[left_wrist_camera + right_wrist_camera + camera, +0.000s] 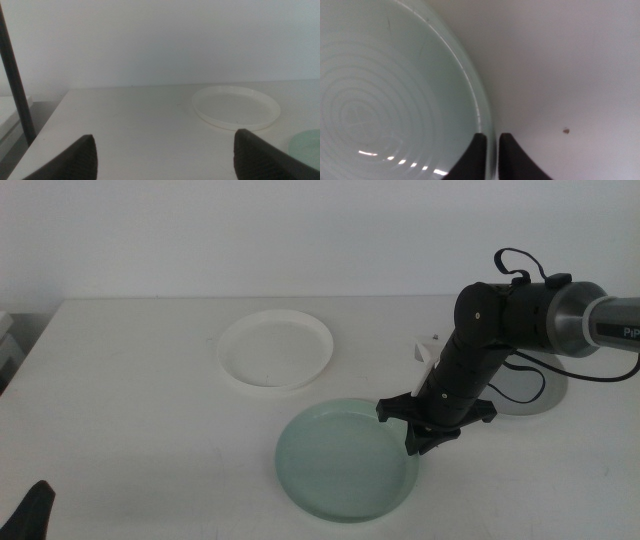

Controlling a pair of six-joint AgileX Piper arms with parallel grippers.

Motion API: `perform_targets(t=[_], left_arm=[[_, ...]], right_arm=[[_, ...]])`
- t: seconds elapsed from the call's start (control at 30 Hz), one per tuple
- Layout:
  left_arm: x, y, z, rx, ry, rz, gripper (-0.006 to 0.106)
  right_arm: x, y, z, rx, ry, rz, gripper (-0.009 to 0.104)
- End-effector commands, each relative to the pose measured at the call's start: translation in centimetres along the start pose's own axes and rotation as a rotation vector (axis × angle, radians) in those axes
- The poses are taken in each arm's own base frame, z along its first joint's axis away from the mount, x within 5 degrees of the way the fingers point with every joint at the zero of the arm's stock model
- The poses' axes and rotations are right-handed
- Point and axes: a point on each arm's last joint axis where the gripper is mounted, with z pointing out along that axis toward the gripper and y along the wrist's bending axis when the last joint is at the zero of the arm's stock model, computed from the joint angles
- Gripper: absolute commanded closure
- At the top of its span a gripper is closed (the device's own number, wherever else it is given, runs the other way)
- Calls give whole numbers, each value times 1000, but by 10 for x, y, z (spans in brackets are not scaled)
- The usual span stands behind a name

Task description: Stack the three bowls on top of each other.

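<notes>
On the white table (130,400), your right gripper (425,442) reaches in from the right side and sits at the right-hand rim of the pale green bowl (335,465), which lies nearest the camera. The wrist camera shows why it is there: the two dark jaws stand one inside the rim and one outside, nearly closed, with the thin edge of the bowl (395,90) pinched between them. Gripping by the rim looks sensible, since a shallow, plate-like bowl offers nothing else to hold.

The white bowl (275,350) rests farther back, left of centre, well apart from the green one and untouched. The grey-blue bowl (530,395) is only partly visible behind the right arm, near the table's right edge.

Your left gripper (35,515) waits at the bottom left corner of the overhead view. Its wrist camera shows the jaws wide apart and empty, looking across the table toward the white bowl (236,106).

No bowl is stacked yet; all three sit separately.
</notes>
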Motion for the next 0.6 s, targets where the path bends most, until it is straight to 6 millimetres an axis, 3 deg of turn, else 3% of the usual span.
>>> perform_targets(t=[0.0, 0.17, 0.33, 0.47, 0.57], left_arm=[[-9, -1, -2, 11, -93, -19, 2], [-9, -1, -2, 11, -93, -19, 2], [-9, -1, -2, 11, -91, -19, 2], [-9, -1, -2, 11, -91, -19, 2], [-9, -1, -2, 11, -91, -19, 2]], right_arm=[[-6, 8, -26, -22, -93, -29, 78], [-4, 10, -49, -28, -138, -44, 51], [-6, 0, -108, 23, -280, -69, 39], [-12, -32, -167, 96, -378, 1, 39], [-17, -63, -193, 134, -392, 66, 39]])
